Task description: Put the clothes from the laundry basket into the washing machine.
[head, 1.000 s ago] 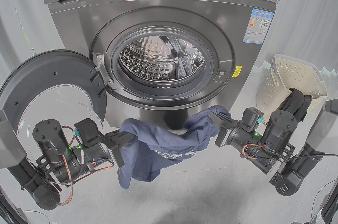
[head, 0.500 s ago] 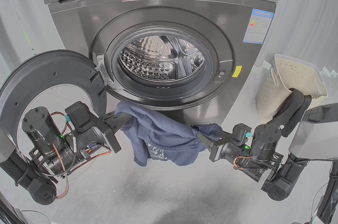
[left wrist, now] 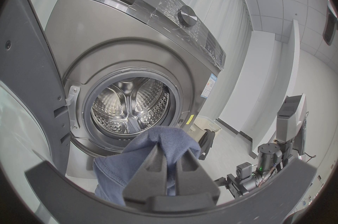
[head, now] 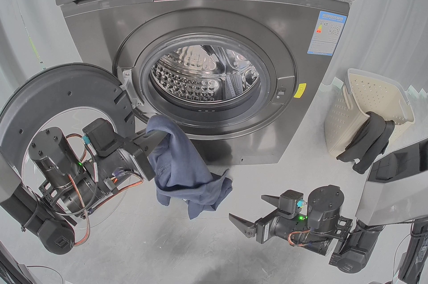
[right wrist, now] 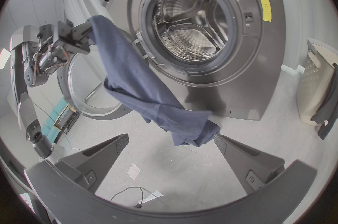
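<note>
A navy blue shirt [head: 183,166] hangs from my left gripper [head: 157,136], which is shut on its top edge just below the left rim of the washing machine's open port [head: 207,75]. The same shirt [left wrist: 141,158] drapes over the left gripper [left wrist: 170,161], and it [right wrist: 141,87] hangs free ahead of the right gripper. My right gripper [head: 254,213] is open and holds nothing, low over the floor to the right of the shirt's hanging end. The drum [right wrist: 188,24] holds no clothes that I can see. The cream laundry basket [head: 379,97] stands at the right with a black garment [head: 370,142] draped over its rim.
The machine's round door [head: 58,106] is swung open to the left, right behind my left arm. Grey floor [head: 187,249] spreads in front of the machine. A cable and paper scraps [right wrist: 135,184] lie on the floor below the right gripper.
The right gripper opened and let go of the shirt, then dropped down and back toward the floor. The shirt's right end fell and now hangs from the left gripper alone.
</note>
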